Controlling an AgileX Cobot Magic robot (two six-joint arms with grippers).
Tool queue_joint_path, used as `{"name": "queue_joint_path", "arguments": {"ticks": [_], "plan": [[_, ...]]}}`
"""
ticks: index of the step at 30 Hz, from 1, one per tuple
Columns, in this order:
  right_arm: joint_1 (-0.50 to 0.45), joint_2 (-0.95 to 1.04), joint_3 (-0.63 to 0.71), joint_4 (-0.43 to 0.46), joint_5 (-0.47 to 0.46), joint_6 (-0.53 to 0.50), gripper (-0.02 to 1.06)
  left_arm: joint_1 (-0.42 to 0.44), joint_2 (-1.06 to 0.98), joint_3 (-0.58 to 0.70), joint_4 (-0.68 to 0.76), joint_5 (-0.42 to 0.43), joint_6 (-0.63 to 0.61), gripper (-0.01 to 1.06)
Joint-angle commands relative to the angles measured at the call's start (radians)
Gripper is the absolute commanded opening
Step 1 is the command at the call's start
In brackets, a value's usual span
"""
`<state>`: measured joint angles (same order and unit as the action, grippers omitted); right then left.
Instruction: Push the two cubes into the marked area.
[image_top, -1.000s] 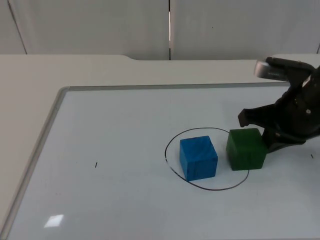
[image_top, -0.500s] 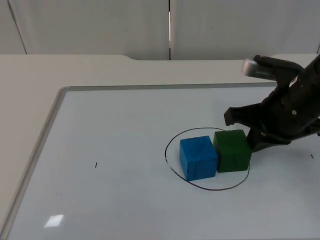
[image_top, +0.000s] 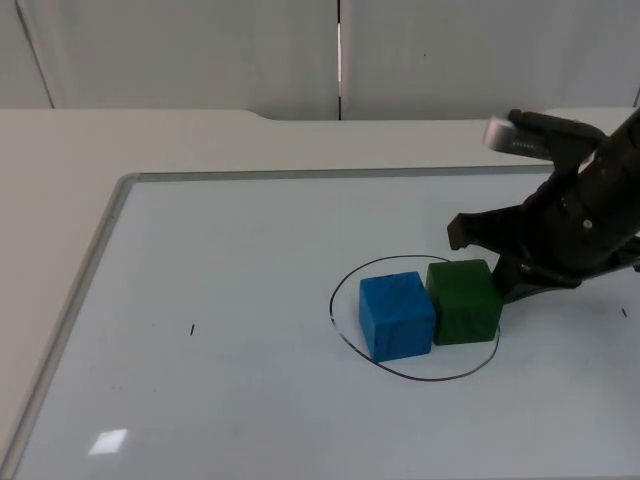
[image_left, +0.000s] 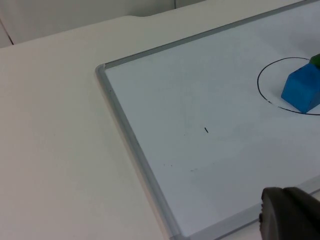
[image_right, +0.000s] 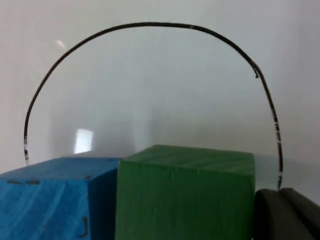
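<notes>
Top view: green cube (image_top: 464, 301) touches blue cube (image_top: 397, 315), both inside the drawn circle (image_top: 345, 280). Right gripper (image_top: 484, 260), fingers closed together, sits against the green cube's right side.

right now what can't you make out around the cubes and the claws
- Right claw, top view: its own body hides the fingers behind the green cube, so open or shut is unclear.
- Blue cube, right wrist view: cut off by the picture's edge.
- Black circle, top view: the cubes cover part of the line.
- Left claw: one black fingertip, left wrist view.
</notes>
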<state>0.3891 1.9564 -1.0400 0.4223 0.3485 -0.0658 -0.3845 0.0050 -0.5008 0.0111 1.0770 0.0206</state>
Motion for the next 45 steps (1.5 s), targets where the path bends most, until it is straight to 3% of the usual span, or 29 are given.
{"name": "queue_joint_path", "arguments": {"ticks": [1, 4, 14, 19, 33, 37, 45], "plan": [[0.001, -0.010, -0.005, -0.013, 0.007, -0.022, 0.00, 0.002, -0.005, 0.005, 0.004, -0.002, -0.007, 0.00], [0.001, -0.050, -0.005, -0.080, 0.014, -0.022, 0.00, 0.002, -0.005, 0.005, 0.004, -0.002, -0.007, 0.00], [0.003, -0.343, -0.005, -0.157, 0.061, -0.060, 0.00, 0.002, -0.005, 0.005, 0.004, -0.002, -0.007, 0.00], [0.003, -0.556, -0.005, -0.169, 0.096, -0.141, 0.00, 0.002, -0.005, 0.005, 0.004, -0.002, -0.007, 0.00], [0.003, -0.933, 0.006, -0.185, 0.129, -0.181, 0.00, 0.002, -0.005, 0.005, 0.004, -0.002, -0.007, 0.00], [0.003, -1.032, 0.064, -0.185, 0.136, -0.245, 0.00, 0.002, -0.005, 0.005, 0.004, -0.002, -0.007, 0.00], [0.003, -1.184, 0.209, -0.185, 0.139, -0.249, 0.00, 0.002, -0.005, 0.005, 0.004, -0.002, -0.007, 0.00]]}}
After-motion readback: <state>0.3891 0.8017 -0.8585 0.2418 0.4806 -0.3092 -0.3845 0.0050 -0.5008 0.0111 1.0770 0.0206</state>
